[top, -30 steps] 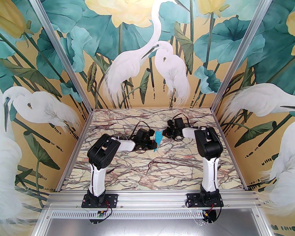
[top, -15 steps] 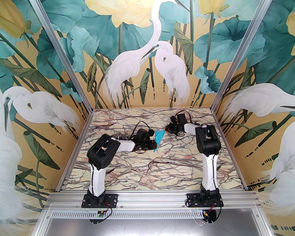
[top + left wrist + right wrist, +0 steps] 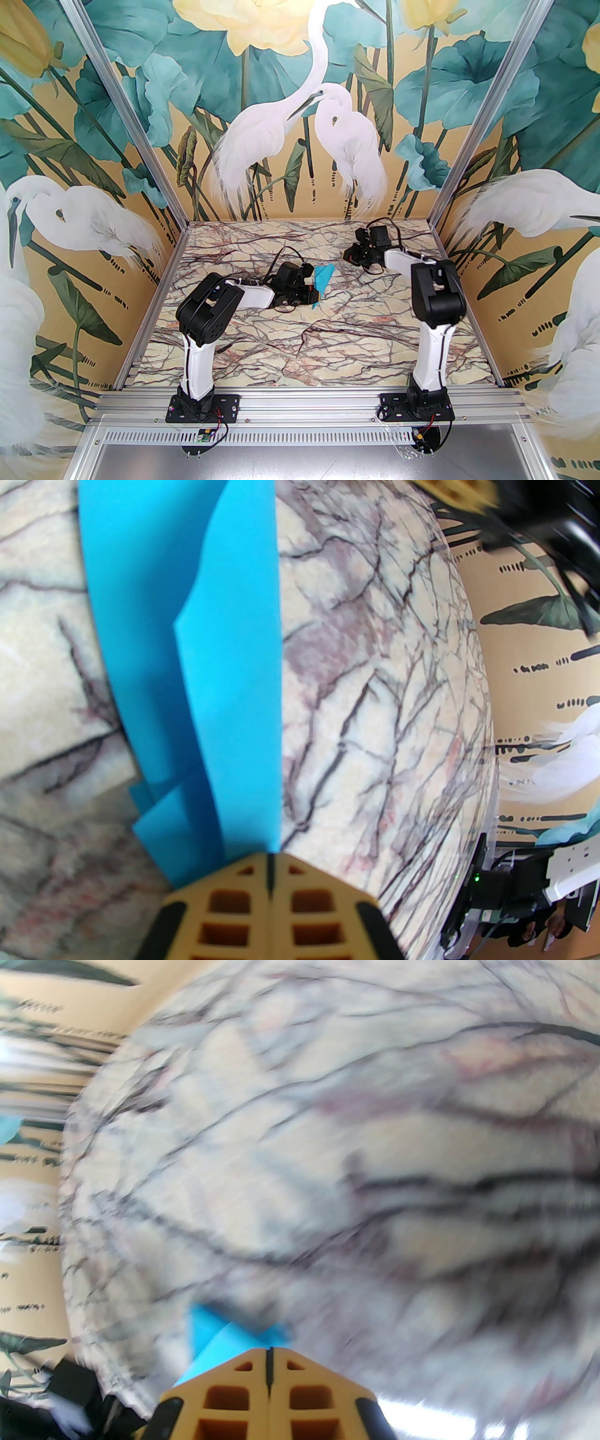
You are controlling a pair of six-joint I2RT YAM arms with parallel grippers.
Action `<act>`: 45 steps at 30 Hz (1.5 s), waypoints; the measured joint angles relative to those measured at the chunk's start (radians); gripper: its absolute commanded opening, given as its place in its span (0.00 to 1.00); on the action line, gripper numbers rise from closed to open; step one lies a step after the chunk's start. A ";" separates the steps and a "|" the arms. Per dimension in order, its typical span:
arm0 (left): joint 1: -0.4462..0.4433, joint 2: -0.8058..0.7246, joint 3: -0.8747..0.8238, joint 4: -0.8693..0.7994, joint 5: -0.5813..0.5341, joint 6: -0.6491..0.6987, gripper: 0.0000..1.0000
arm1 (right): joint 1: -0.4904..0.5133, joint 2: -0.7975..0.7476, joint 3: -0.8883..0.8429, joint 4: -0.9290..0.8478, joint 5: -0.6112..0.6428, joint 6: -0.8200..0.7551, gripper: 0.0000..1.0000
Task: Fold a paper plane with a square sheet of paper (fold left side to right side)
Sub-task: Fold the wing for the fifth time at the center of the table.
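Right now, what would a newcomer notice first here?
The bright blue paper, folded to a slim dart, at centre, its near tip seemingly pinched in the shut left gripper. Then the veined marble table and the heron mural on the walls. The right gripper hangs shut, apart, to the paper's right.

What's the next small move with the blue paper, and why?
Probably lift the left gripper away from the paper plane: it lies as a slim layered dart on the table, the left gripper shut at its edge, the right gripper shut and clear of it.
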 measured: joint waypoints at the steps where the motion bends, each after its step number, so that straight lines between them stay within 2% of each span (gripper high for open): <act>1: 0.000 0.000 0.000 0.000 0.000 0.000 0.00 | 0.020 -0.031 -0.035 0.026 -0.005 0.012 0.00; 6: 0.000 0.000 0.000 0.000 0.000 0.000 0.00 | 0.121 -0.060 -0.157 0.139 -0.024 0.084 0.00; 10: 0.000 0.000 0.000 0.000 0.000 0.000 0.00 | 0.151 -0.018 -0.185 0.175 -0.031 0.124 0.00; 20: 0.000 -0.001 0.000 0.000 0.000 -0.001 0.00 | 0.157 0.113 -0.111 0.183 -0.031 0.142 0.00; 26: 0.004 -0.032 -0.014 -0.033 -0.018 -0.026 0.11 | 0.157 0.123 -0.100 0.149 -0.018 0.138 0.00; 34: 0.026 -0.101 -0.020 -0.042 0.031 -0.064 0.05 | 0.157 0.123 -0.099 0.145 -0.015 0.138 0.00; 39: 0.001 -0.103 0.003 -0.060 0.083 -0.060 0.02 | 0.157 0.123 -0.099 0.144 -0.013 0.137 0.00; 45: -0.018 -0.100 0.020 -0.103 0.085 -0.043 0.02 | 0.157 0.123 -0.097 0.140 -0.011 0.132 0.00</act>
